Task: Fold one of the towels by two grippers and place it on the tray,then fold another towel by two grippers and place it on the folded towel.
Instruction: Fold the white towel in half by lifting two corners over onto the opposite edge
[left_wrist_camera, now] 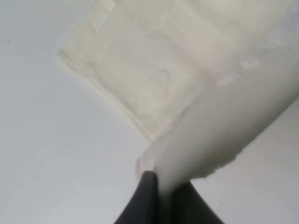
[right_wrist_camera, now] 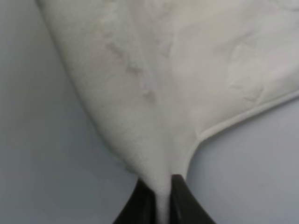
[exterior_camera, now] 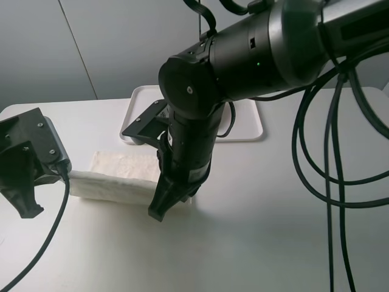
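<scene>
Both grippers pinched the cream-white towel [exterior_camera: 115, 176].
The left gripper [left_wrist_camera: 161, 179] and the right gripper [right_wrist_camera: 162, 184] each had jaws pressed on a towel edge (fabric between the tips); the towel's near edge was held up between them, its far part on the table [exterior_camera: 273, 231], the tray [exterior_camera: 249, 121] beyond the right gripper.

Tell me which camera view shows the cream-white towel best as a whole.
The exterior high view: there the cream-white towel shows as a long band lifted between the grippers, its far part flat on the table, though the right arm hides one end. Each wrist view shows only a close part, pinched in the left gripper or the right gripper.
</scene>
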Robot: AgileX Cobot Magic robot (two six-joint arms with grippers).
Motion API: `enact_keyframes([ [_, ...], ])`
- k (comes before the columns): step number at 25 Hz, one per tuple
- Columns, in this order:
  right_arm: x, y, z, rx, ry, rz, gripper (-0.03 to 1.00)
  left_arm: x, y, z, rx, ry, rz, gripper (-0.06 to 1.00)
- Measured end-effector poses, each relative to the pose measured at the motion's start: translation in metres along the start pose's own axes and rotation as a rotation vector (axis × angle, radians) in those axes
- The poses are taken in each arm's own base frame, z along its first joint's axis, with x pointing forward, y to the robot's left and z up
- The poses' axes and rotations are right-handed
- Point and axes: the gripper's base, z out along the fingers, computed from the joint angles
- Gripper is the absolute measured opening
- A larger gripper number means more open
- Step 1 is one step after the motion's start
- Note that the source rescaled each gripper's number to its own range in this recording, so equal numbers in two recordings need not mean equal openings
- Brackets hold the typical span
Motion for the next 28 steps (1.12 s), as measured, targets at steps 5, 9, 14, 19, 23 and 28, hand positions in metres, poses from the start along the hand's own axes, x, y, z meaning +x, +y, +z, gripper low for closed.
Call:
enact_keyframes([
  [5,-0.004,-0.014,0.0,0.022,-0.051,0.085,0.0,-0.007,0.007,0.018,0.043,0.049,-0.078,0.0],
  [9,-0.005,-0.028,-0.001,0.054,-0.087,0.133,0.0,-0.011,0.011,0.033,0.071,0.082,-0.099,0.0],
  [14,-0.007,-0.034,0.007,0.078,-0.097,0.14,0.0,-0.011,0.011,0.046,0.076,0.094,-0.121,0.0],
  [19,-0.011,-0.038,0.019,0.113,-0.121,0.167,0.0,-0.013,0.014,0.052,0.046,0.066,-0.133,0.0],
  [23,-0.014,-0.043,0.028,0.152,-0.139,0.178,0.0,-0.011,0.018,0.058,0.023,0.055,-0.18,0.0],
  [28,-0.018,-0.049,0.037,0.21,-0.187,0.2,0.0,-0.003,0.033,0.06,-0.042,0.032,-0.315,0.03],
])
